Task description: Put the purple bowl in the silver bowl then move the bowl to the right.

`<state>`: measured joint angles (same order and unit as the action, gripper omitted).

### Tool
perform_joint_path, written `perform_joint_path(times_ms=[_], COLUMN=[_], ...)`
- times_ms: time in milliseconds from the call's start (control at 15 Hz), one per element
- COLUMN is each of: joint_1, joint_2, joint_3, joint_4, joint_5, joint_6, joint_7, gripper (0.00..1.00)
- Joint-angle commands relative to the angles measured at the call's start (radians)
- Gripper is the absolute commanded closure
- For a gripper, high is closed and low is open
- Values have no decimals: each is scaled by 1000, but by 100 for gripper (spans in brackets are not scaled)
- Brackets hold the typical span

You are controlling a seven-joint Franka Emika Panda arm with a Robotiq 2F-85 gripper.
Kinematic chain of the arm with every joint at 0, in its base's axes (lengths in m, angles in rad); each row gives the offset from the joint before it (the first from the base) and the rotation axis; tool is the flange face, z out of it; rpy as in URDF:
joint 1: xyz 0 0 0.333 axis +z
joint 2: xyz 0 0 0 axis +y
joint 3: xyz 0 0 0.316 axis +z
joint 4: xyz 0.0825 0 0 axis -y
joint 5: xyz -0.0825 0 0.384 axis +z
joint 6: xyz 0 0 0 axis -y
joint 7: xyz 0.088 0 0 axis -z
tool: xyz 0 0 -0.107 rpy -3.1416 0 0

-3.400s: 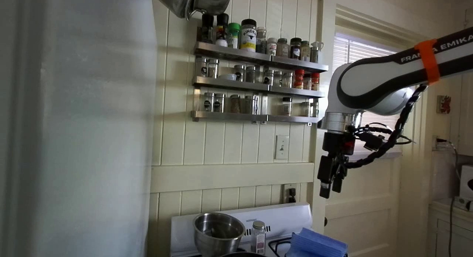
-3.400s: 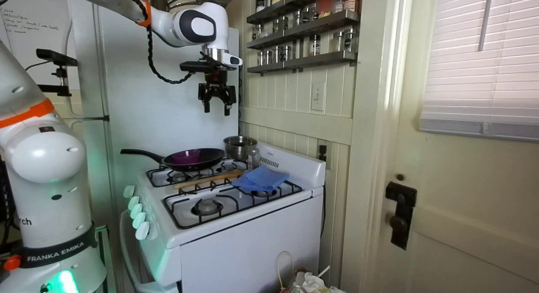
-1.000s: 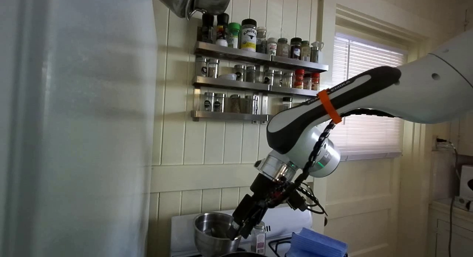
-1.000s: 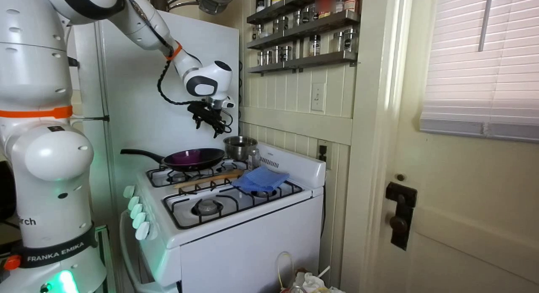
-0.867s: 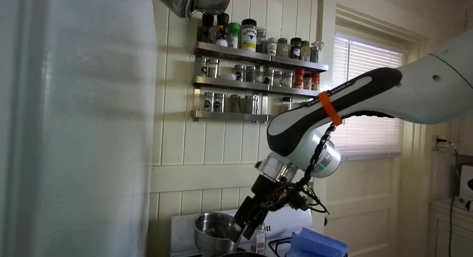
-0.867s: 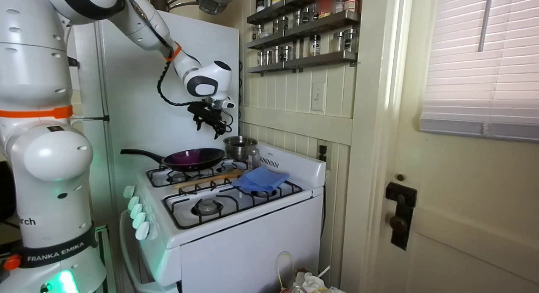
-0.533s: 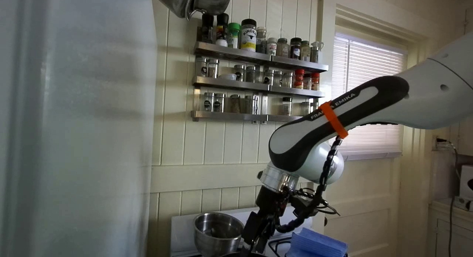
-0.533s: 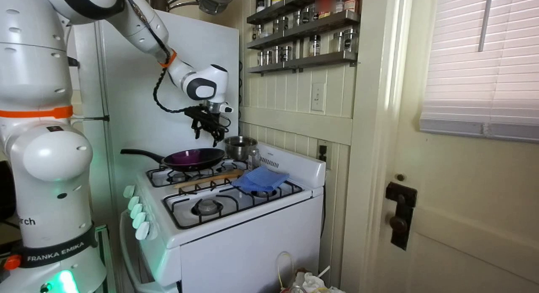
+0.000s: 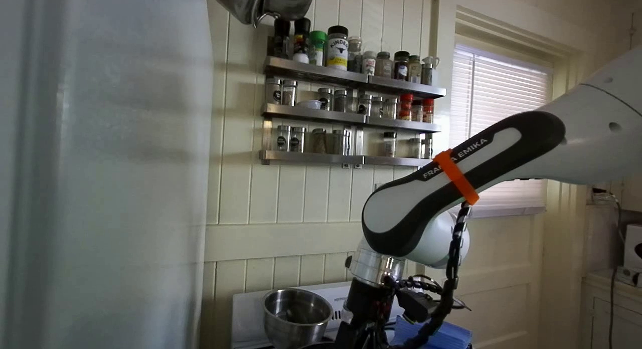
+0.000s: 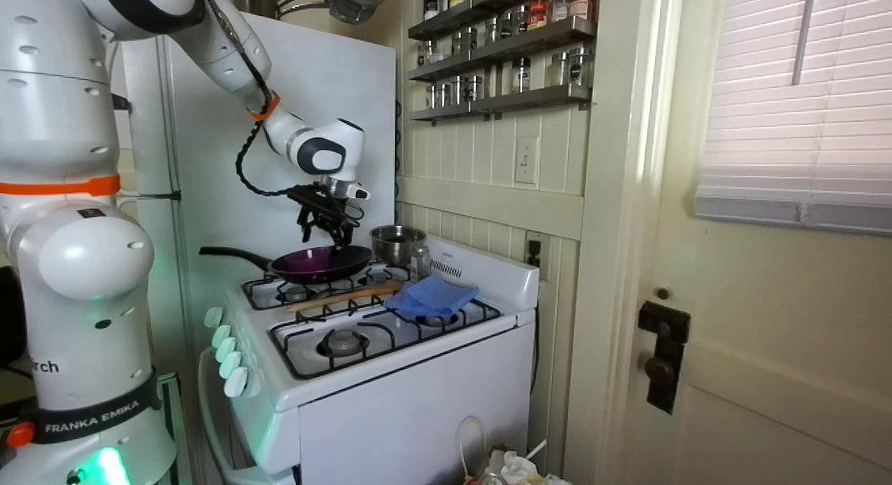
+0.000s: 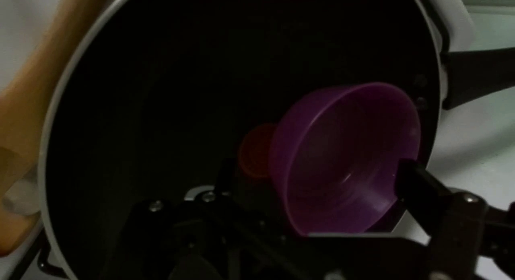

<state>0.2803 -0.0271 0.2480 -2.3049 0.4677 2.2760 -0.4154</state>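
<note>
Resting in the pan [image 11: 161,91], the purple bowl [image 11: 346,159] is overhung by the widely spread end effector [image 10: 323,242]; the silver bowl [image 10: 394,249] is closely neighboured by a jar [image 10: 420,265].

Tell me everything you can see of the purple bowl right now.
The purple bowl is round, with a thin rim and smooth, plastic-looking walls that catch highlights inside. It sits mouth up in the black pan, toward its handle; any slight tilt is hard to judge. In the wrist view it partly hides a red mark on the pan floor, and no contents show. The tool is open; one finger overlaps its rim there, but contact can't be told.
</note>
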Motion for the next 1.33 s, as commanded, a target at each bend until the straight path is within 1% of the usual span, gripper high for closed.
perform_joint_path(times_ms=[0,267,333,400,467,533,933,1133,1267], joint_1=[5,7,8,7,5,4,-6,-10,-11], joint_2=[26,66,76,83,89,92,75,69,66], joint_3=[15,31,35,39,41,44,38,34,33], joint_4=[-14,-8,-6,-5,-5,-6,-17,-17,-17], joint_5=[-16,-17,-17,-19,-23,-24,-73,-101,-114], joint_6=[39,107,124,140,153,165,205,208,204], joint_7=[34,40,42,46,52,55,111,138,152], gripper=[0,0,4,25,29,29,78,99,100])
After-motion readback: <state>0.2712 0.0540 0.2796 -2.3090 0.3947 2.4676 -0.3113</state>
